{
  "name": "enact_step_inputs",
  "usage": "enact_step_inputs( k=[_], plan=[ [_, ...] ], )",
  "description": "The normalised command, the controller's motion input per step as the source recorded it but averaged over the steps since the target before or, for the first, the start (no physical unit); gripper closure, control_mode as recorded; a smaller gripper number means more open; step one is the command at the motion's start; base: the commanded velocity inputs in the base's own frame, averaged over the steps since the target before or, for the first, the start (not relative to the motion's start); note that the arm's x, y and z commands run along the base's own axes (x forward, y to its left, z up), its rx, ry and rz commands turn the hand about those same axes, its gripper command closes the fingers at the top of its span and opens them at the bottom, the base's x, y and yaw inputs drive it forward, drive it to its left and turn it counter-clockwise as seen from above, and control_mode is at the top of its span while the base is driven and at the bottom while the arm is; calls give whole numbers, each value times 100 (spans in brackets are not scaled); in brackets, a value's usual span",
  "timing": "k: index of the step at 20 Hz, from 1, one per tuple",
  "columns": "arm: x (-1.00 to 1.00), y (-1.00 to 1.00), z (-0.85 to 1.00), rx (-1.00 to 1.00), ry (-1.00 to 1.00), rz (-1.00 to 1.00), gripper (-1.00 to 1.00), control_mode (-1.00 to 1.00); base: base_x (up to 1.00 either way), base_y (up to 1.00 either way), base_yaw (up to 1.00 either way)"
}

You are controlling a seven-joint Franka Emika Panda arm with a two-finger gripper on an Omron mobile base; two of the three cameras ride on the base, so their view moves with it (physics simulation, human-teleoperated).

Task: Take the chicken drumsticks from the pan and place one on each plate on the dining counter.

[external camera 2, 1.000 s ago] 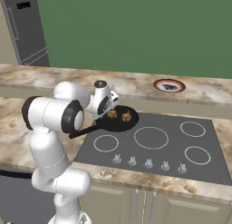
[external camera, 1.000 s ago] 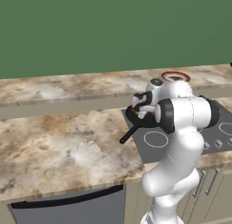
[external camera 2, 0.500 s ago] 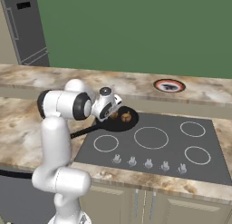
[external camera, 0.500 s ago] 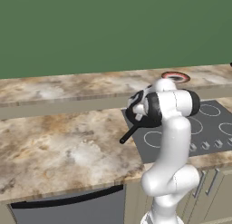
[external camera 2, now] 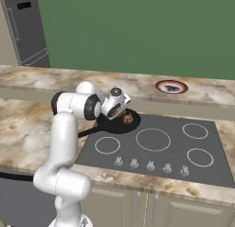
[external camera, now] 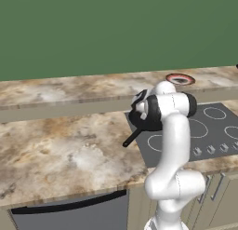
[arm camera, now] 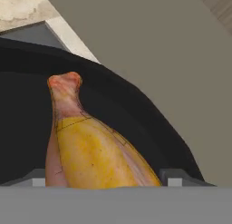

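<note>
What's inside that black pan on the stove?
In the pan, one golden-brown drumstick lies between the fingertips of the hand, and another lies at the pan's right side. The arm covers part of the rest of the pan's inside.

Pan (external camera 2: pixel 120 124) on the cooktop's (external camera 2: pixel 156 148) rear-left corner, drumstick (external camera 2: pixel 128 119) inside; plate (external camera 2: pixel 171 87) on the dining counter (external camera 2: pixel 69 79) behind.

A grey cooktop (external camera 2: pixel 156 148) with white ring burners is set in the marble worktop (external camera: pixel 60 150). Its knobs (external camera 2: pixel 150 165) line its near edge. A dark fridge (external camera 2: pixel 27 31) stands far left of the cooktop.
</note>
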Motion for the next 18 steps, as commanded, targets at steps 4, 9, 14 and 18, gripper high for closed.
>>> enact_step_inputs(
  k=[4,9,14,18],
  plan=[
    [-33,-1,21,-1,2,0,100,-100,0,0,0],
    [-90,2,100,-1,13,0,100,-100,0,0,0],
    [-100,19,100,-8,30,2,100,-100,0,0,0],
    [-100,34,100,-5,23,9,100,-100,0,0,0]
  ],
)
